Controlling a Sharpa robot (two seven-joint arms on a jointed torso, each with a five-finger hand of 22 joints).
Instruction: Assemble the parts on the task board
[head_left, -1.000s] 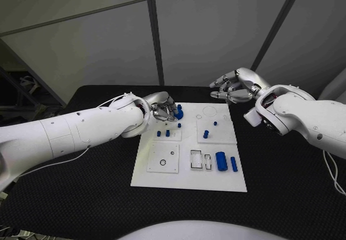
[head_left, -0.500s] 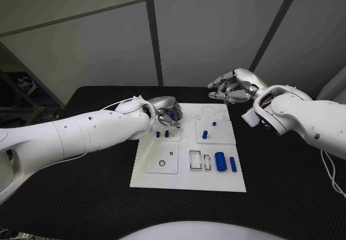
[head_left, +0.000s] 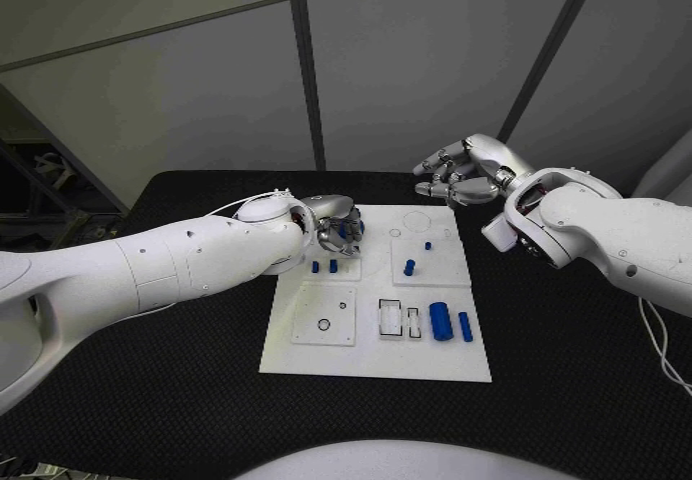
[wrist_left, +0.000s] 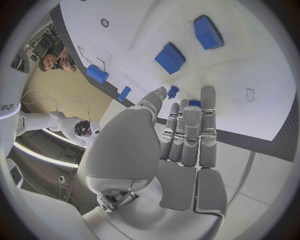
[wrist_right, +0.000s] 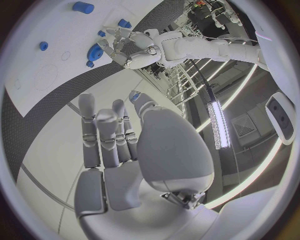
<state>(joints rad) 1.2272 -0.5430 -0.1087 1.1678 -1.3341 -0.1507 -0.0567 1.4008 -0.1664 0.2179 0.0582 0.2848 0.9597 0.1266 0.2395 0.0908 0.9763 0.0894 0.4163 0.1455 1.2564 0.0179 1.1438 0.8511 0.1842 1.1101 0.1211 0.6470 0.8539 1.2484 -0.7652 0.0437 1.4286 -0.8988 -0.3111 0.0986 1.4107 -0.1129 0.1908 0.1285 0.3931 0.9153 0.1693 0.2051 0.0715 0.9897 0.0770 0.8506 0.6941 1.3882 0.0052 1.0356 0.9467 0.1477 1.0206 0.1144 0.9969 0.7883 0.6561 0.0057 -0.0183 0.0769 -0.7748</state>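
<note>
Two hands up, left hand working the white board's far-left corner.
Left fingers pinch a small blue peg just above the board; lower it straight, square to its hole. Right hand hangs empty, fingers loosely spread, beyond the far edge.

One white task board lies on one black table, with seven small blue parts countable on it from the head view — a pair, a peg, a dot, two cylinders — and one at the left hand.
</note>
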